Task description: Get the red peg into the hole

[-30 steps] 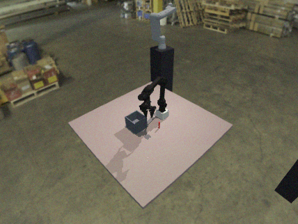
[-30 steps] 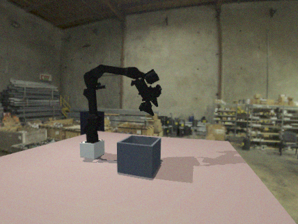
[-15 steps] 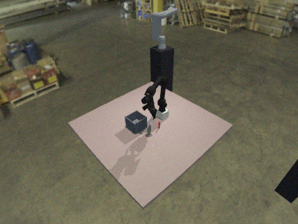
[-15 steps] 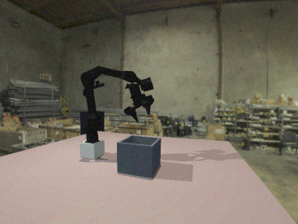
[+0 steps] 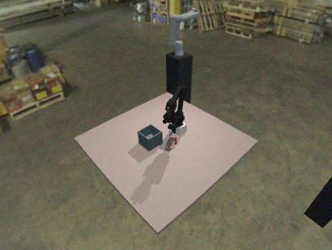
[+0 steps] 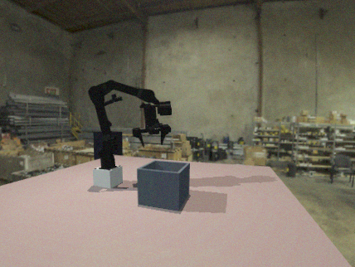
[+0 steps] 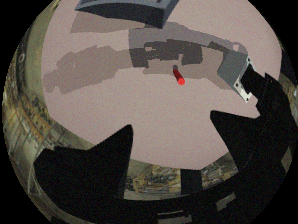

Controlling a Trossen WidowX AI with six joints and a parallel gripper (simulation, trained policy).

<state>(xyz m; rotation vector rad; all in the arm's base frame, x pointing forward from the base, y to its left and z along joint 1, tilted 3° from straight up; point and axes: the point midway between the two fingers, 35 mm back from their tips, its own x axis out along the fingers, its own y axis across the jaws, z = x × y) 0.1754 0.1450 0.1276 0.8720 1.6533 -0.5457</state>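
We're at the start, we'd say; our gripper [image 5: 173, 128] [image 6: 153, 143] [image 7: 173, 121] is spread wide w/ nothing in it, up above the table [image 5: 163, 186] [image 6: 104, 232] [image 7: 150, 120]; the red peg [image 5: 176, 140] [image 7: 178, 76] stands upright nr centre of the top view, right of the open box [image 5: 150, 140] [image 6: 159, 188] [image 7: 125, 12]; pick-up, lowering & seating in the hole all left to do.

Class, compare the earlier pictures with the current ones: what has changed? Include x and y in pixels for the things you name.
The fingers [image 6: 153, 143] swung away from above the box [image 5: 150, 143] [image 6: 162, 188] [image 7: 131, 12], back towards the arm's base, and now point straight down. Nothing was gripped or released. The box and the upright red peg [image 5: 176, 140] [image 7: 178, 75] stayed put.
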